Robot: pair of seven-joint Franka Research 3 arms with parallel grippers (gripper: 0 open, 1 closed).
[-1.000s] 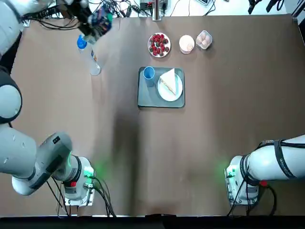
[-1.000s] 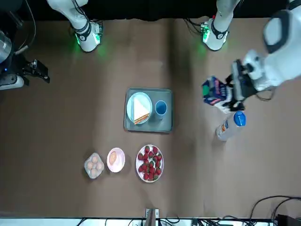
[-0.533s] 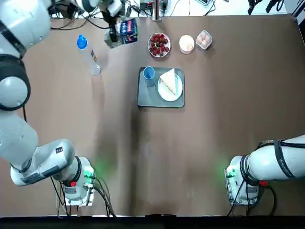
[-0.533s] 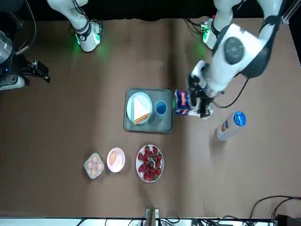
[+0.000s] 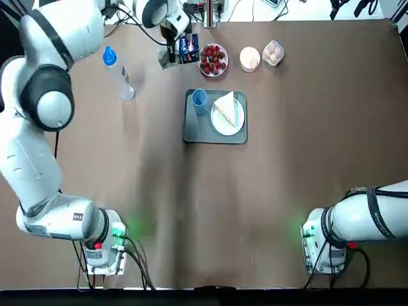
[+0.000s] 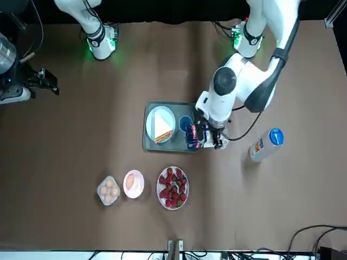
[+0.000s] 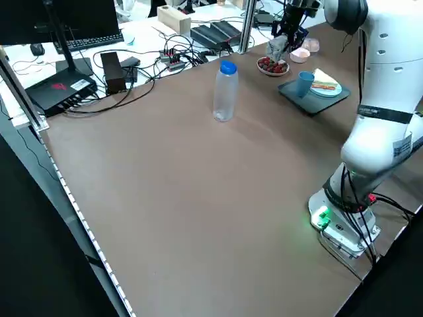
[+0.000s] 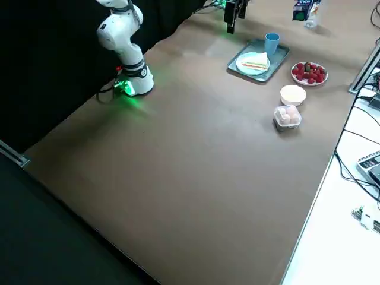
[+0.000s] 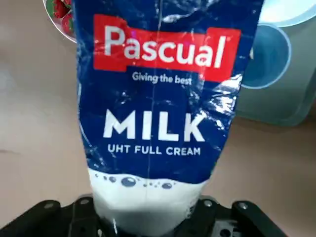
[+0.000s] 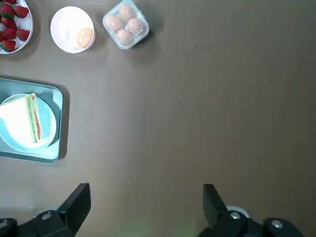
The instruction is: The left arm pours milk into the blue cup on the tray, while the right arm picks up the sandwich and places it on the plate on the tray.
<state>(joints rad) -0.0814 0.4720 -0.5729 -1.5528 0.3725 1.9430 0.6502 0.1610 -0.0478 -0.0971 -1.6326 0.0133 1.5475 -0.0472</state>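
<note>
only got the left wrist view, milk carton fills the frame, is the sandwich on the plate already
Observer: Yes. The triangular white-bread sandwich lies on the round light blue plate on the grey rectangular tray.
Operator: ok wheres the right gripper
Observer: The right gripper hangs open and empty above bare table, off to the robot's right of the tray.
Operator: anything standing on the other side of the tray
Observer: A clear plastic bottle with a blue cap stands upright to the robot's left of the tray, apart from the blue milk carton that the left gripper holds.
</note>
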